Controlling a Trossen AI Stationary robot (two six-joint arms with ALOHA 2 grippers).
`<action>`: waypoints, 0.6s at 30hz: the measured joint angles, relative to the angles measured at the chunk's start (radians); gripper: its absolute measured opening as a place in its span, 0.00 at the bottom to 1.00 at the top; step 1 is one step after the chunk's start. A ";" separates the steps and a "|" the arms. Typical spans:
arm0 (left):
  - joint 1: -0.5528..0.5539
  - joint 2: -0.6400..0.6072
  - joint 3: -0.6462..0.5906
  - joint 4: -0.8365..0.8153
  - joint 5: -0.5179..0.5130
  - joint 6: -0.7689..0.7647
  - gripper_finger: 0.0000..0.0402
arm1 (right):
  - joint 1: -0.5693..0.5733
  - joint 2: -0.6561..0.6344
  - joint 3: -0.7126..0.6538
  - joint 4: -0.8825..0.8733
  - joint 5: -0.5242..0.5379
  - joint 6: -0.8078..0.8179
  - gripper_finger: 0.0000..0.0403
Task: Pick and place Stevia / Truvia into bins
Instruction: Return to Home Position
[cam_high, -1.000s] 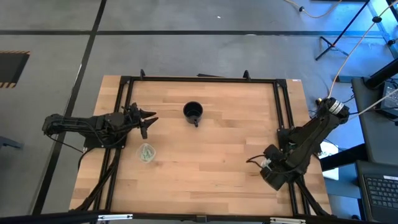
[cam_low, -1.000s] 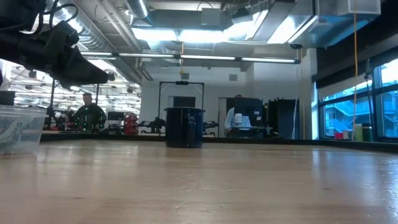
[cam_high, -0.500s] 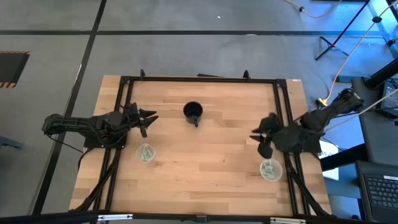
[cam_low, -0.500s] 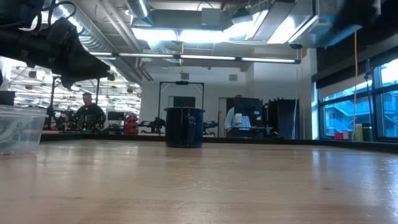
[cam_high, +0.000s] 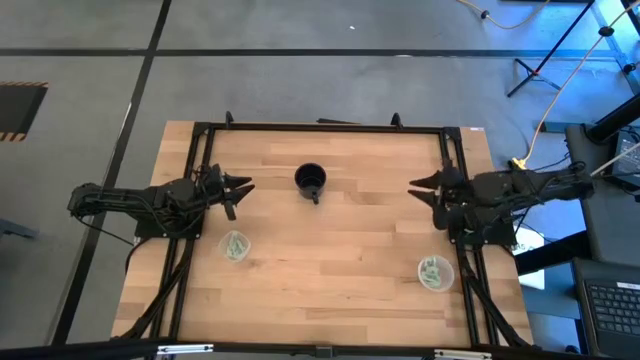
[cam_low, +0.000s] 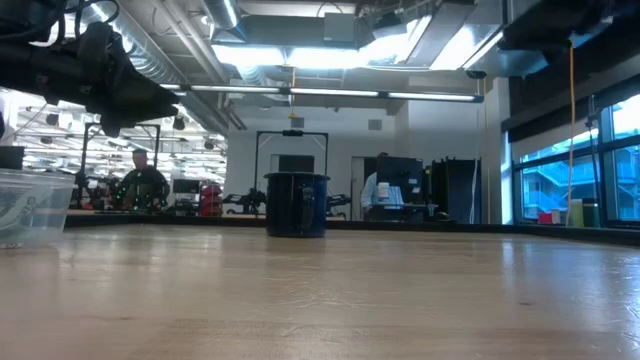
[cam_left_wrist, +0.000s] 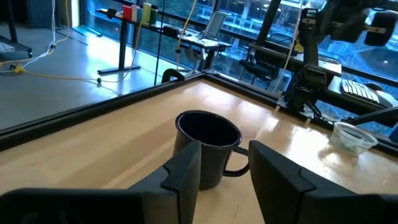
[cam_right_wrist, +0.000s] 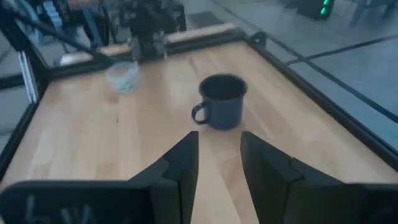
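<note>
Two clear cups serve as bins. The left one (cam_high: 235, 245) stands on its base near the table's left side, and the right one (cam_high: 434, 271) near the right front. Pale green Stevia sachets lie inside both (cam_high: 433, 268). My left gripper (cam_high: 240, 192) hovers open at the left edge, pointing level toward the table's right, with nothing between its fingers (cam_left_wrist: 186, 168). My right gripper (cam_high: 425, 192) hovers open at the right edge, pointing toward the table's left. It is on the far side of the right cup and also holds nothing (cam_right_wrist: 219, 140).
A black mug (cam_high: 311, 180) with a handle stands at the table's far middle, between the two grippers. A black frame (cam_high: 320, 127) runs around the tabletop. In the low view, people and desks show in the room behind the mug (cam_low: 296, 203).
My right gripper has risen from over the right cup and swung toward the table's far edge. It has turned from pointing down to pointing almost level toward the table's left. The right cup, hidden under the arm before, now shows standing with sachets inside.
</note>
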 joint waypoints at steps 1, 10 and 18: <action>0.000 0.000 0.000 0.000 0.000 0.000 0.32 | -0.006 -0.030 -0.016 0.005 0.000 0.000 0.30; 0.000 -0.009 0.000 0.016 0.002 0.002 0.32 | -0.010 -0.279 -0.108 -0.027 -0.003 -0.031 0.30; 0.000 -0.057 0.001 0.037 0.004 0.037 0.32 | -0.010 -0.432 -0.123 -0.083 -0.002 -0.044 0.30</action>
